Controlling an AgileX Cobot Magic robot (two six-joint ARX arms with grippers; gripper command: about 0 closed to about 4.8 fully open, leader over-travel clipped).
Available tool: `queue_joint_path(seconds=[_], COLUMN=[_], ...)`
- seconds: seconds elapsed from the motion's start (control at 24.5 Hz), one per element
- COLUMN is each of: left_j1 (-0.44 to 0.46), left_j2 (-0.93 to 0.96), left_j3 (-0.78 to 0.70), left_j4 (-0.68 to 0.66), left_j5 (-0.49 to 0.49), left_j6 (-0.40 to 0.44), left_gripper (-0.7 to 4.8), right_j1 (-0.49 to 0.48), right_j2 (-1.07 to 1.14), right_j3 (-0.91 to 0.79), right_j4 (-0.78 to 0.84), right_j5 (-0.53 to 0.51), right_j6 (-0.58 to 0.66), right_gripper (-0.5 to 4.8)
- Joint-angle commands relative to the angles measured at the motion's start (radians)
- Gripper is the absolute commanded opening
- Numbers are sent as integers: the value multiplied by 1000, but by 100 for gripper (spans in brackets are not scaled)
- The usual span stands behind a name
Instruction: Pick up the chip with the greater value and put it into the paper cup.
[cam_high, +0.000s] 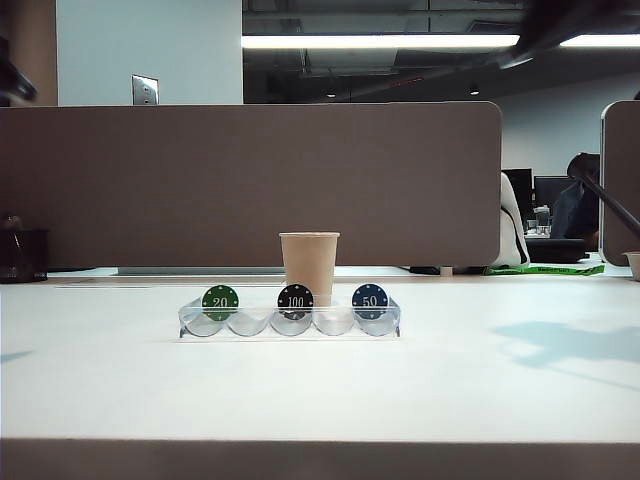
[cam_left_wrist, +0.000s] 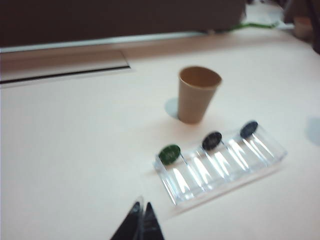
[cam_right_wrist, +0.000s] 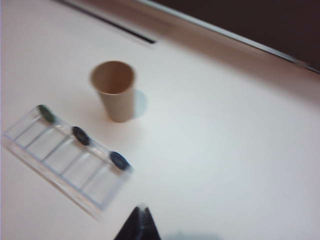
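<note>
Both end effectors closed, high above counter: left end effector (cam_left_wrist: 141, 220), right end effector (cam_right_wrist: 142, 222). Chip (cam_high: 295, 300) upright in middle tray (cam_high: 390, 318) slot, paper cup (cam_high: 309, 262) just behind. Open jaws, descend straddling chip faces, avoid neighbours.

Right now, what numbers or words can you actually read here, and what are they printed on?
"20": on the green chip, left in the clear tray.
"100": on the black chip, middle.
"50": on the dark blue chip, right.
The paper cup bears no print.
In both wrist views the chips are too blurred to read.
</note>
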Motion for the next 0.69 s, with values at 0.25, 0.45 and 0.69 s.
queue_joint_path(seconds=[0.25, 0.45, 0.69], left_j1=[-146, -200, -202], left_j2=[76, 78, 104], left_j3=[4, 4, 4], left_j4=[32, 33, 16], left_j5=[4, -17, -14], left_j6=[88, 127, 123], left_gripper=[-5, -5, -5], right_j1=[112, 144, 148], right_j2=[240, 344, 517], right_j3=[99, 154, 386], right_j4=[160, 198, -11], right_j5=[0, -8, -34], right_j6=[-40, -55, -122], right_gripper=[-5, -5, -5])
